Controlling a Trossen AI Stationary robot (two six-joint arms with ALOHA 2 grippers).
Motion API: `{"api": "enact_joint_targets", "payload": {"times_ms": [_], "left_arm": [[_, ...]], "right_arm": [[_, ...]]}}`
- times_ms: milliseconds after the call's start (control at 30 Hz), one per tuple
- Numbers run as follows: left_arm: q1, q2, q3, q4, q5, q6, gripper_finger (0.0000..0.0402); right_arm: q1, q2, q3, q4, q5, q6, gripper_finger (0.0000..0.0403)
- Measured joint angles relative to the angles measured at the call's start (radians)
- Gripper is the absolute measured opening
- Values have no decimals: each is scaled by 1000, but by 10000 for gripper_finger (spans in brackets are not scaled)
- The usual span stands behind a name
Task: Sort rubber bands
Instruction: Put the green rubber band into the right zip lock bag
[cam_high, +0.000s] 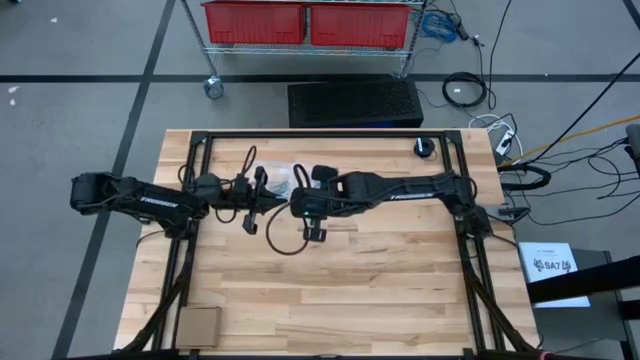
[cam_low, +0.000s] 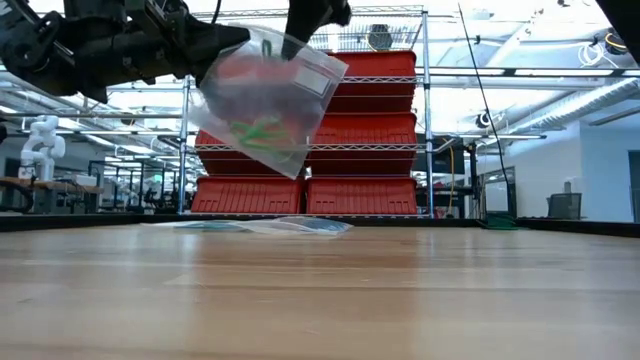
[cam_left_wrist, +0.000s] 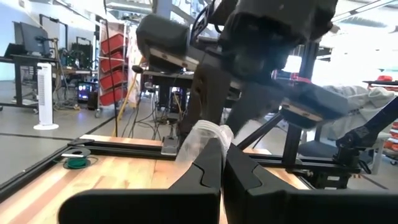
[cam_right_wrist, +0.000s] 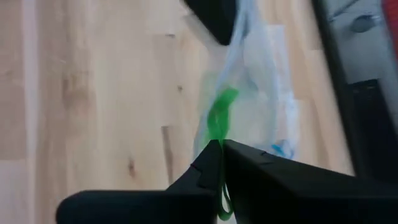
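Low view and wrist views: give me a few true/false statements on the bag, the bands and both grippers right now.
1. The bag hangs in the air above the table. True.
2. Green bands are inside the bag. True.
3. The left gripper is wide open. False: it is shut on the bag's edge.
4. The right gripper is shut on a green band. True.
5. The table's far side is bare. False: another bag lies there.

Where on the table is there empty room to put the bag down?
The near half of the wooden table is bare, bordered by the black frame rails and the cardboard piece at one corner. The far middle is crowded: both grippers hold the clear bag up there, above another flat bag.
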Motion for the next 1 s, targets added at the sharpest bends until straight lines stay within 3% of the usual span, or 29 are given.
{"api": "enact_joint_targets", "payload": {"times_ms": [333,467,567,767,900,1000], "left_arm": [[0,0,0,-43,3,1,0],[1,0,0,-62,2,10,0],[1,0,1,-81,2,18,0],[-15,0,39,-271,-13,86,0],[-78,1,102,-471,-105,171,0],[-146,1,142,-601,-160,214,0]], "right_arm": [[19,-25,27,-49,-26,44,142],[37,-31,100,-166,-28,98,165],[63,-42,108,-263,-28,142,145],[167,-46,-7,-358,-18,253,14],[247,-54,-185,-293,-17,364,3],[299,-100,-387,-112,-29,449,1]]}}
